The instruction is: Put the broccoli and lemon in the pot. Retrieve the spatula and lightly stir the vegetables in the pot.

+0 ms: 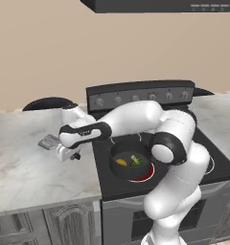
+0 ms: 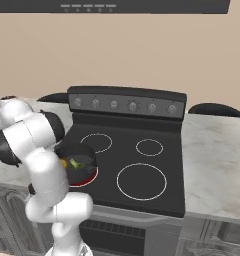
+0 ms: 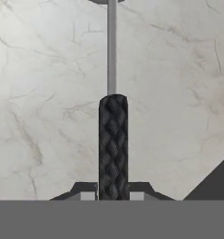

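Stove [image 1: 217, 165] seemingly beside spatula [image 3: 113, 144].

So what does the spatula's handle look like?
Black with a diamond-textured grip, clearest in the hand view: spatula.

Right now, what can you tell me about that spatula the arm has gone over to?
The spatula lies flat on the pale marble counter, left of the stove. It has a black, cross-hatched handle, a thin grey metal shank and a flat silver-grey blade, seen from the left base view beyond the hand. The gripper is shut on the handle, a finger pressing either side. Nothing else touches it.
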You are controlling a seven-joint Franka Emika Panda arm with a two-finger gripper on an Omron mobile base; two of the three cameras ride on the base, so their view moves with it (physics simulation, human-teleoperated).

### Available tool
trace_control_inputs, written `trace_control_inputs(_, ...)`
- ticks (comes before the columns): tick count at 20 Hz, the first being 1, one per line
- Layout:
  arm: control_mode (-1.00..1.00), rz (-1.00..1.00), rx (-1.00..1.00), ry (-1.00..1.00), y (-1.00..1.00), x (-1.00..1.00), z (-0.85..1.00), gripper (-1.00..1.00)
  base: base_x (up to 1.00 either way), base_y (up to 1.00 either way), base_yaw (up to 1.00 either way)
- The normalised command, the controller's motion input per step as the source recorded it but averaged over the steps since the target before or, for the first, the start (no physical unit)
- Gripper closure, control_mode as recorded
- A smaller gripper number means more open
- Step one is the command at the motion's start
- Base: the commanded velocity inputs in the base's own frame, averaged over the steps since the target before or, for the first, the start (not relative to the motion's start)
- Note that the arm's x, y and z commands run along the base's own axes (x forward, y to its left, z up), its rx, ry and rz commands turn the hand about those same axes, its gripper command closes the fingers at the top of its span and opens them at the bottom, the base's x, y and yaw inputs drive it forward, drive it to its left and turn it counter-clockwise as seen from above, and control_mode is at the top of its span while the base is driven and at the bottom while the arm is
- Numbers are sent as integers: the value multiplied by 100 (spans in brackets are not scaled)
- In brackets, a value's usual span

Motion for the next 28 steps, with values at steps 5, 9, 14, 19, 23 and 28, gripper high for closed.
trace_control_inputs(5, -100, -1, 11, 0, -28, -42, 65, 100, 0, 0, 0)
trace_control_inputs(9, -100, -12, 19, 0, -25, -43, 51, 100, 0, 0, 0)
trace_control_inputs(14, -100, -17, 15, -2, -14, -35, 55, 100, 0, 0, 0)
trace_control_inputs(19, -100, -35, 27, 0, -6, -35, 56, 100, 0, 0, 0)
trace_control_inputs(23, -100, -47, 45, 8, 0, -32, 53, 100, 0, 0, 0)
trace_control_inputs(28, -100, -48, 51, 11, 1, -36, 45, 100, 0, 0, 0)
